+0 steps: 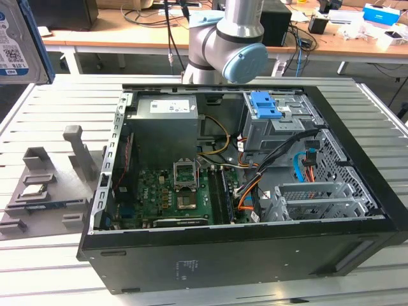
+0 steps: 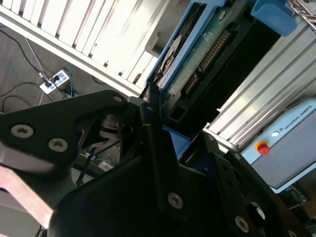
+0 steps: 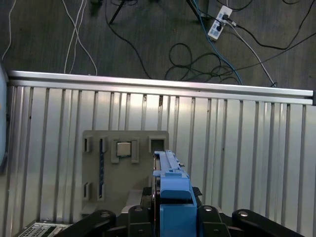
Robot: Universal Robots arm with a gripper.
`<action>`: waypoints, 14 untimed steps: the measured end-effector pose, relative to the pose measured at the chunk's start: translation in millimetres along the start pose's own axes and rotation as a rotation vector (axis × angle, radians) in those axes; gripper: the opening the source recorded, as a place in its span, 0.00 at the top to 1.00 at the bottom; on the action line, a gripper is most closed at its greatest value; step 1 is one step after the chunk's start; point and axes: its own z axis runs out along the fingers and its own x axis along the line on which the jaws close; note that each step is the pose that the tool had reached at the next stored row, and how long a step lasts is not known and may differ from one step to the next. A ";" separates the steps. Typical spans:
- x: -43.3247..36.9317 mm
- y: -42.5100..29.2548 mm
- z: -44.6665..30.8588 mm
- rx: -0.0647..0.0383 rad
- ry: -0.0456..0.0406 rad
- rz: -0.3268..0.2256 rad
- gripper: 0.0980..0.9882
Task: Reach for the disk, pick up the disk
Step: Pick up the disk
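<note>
The disk [image 1: 16,38] hangs high at the exterior view's upper left, silver with a blue-and-white label and a blue side rail. In the second wrist view the disk [image 2: 197,54] stands edge-on, showing its green board and blue rail, with my gripper [image 2: 173,131] shut on its lower end. The black fingers [image 2: 153,123] press against its side. In the first wrist view the disk's blue rail [image 3: 170,190] sits between the jaws of my gripper [image 3: 170,215], well above the slatted table [image 3: 247,148].
A grey fixture [image 1: 48,185] [image 3: 123,168] lies on the table below the disk, holding a small square chip [image 3: 123,148]. The open computer case [image 1: 242,255] with a blue-latched drive cage [image 1: 264,105] lies to the exterior view's right. Cables and a power strip [image 3: 217,22] lie on the floor.
</note>
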 end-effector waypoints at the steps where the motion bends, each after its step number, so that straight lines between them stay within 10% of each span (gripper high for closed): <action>1: 0.0 0.0 -0.2 0.000 -0.0002 0.000 0.70; 7: 0.2 -3.3 -0.5 0.000 -0.0002 0.000 0.70; 14: 2.2 -39.2 -2.1 0.000 -0.0001 0.000 0.70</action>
